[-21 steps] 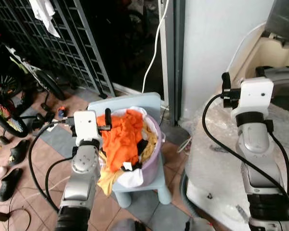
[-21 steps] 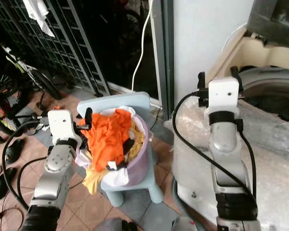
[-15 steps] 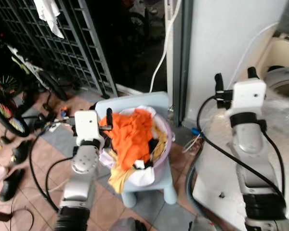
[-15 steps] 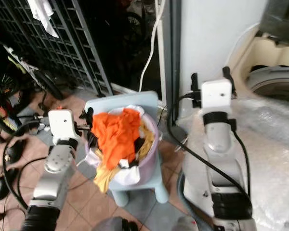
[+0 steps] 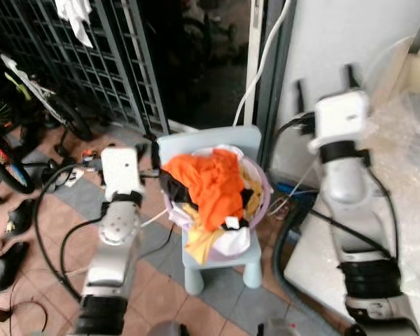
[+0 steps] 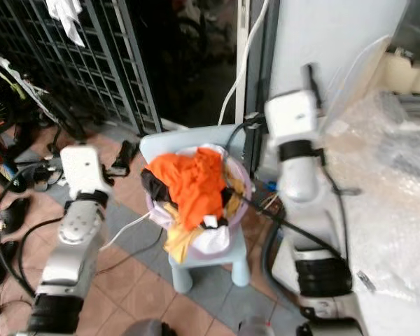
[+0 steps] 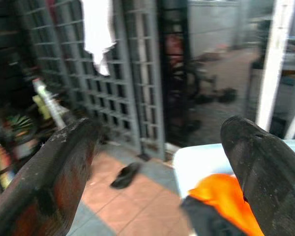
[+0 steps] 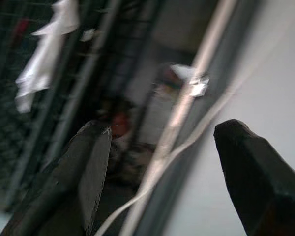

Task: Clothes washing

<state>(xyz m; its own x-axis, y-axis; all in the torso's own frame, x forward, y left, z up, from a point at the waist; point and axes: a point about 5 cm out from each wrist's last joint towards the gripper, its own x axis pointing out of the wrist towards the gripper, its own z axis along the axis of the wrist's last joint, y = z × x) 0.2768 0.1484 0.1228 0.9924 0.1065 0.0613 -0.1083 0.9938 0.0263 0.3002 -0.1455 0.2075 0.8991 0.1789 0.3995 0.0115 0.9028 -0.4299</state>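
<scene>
the left gripper hangs with its two black fingers spread wide and nothing between them, held up just beside the basket's rim on the robot's left. the right gripper also stands apart and empty, raised high above the chair's back edge and pointed at the white wall and a hanging white cable. both silver arms are bent at the elbow, wrists lifted, neither touching the laundry.

the lilac laundry basket sits on the seat of a small pale blue chair, heaped full, with an orange garment draped over the top and yellow and white pieces spilling over the front rim. judging by that full heap, the washing has hardly begun: no garment is gripped yet, and all of it has yet to be lifted out. a surface wrapped in clear plastic lies on the robot's right.
</scene>
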